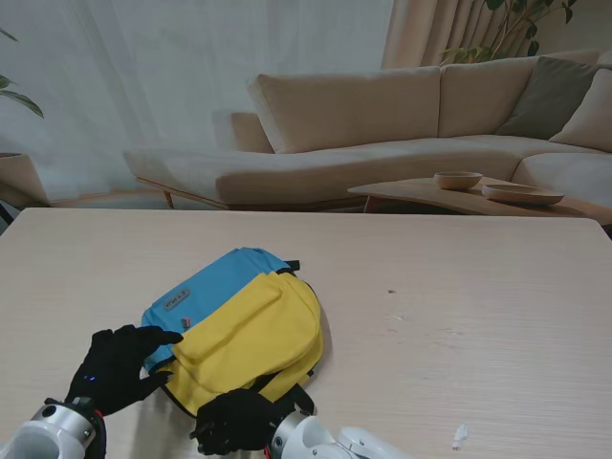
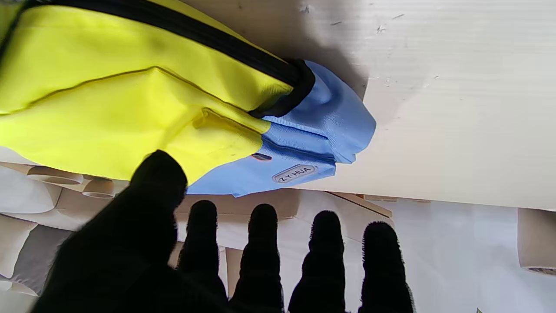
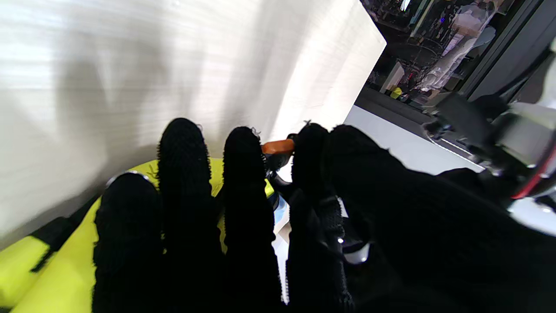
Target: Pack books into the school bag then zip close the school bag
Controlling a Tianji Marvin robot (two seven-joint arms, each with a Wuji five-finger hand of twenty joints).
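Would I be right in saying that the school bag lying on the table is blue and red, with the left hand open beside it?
Not quite: the school bag is blue and yellow, not red, as the stand view and the left wrist view both show. The rest holds: it lies on the table, and the left hand is open beside it, fingers spread.

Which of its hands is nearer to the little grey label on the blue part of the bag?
Left. The left hand sits beside the bag's blue end, fingertips close to the label. The right hand is at the yellow near edge, farther from it.

School bag (image 1: pixel 251 320) yellow and blue; zip black.
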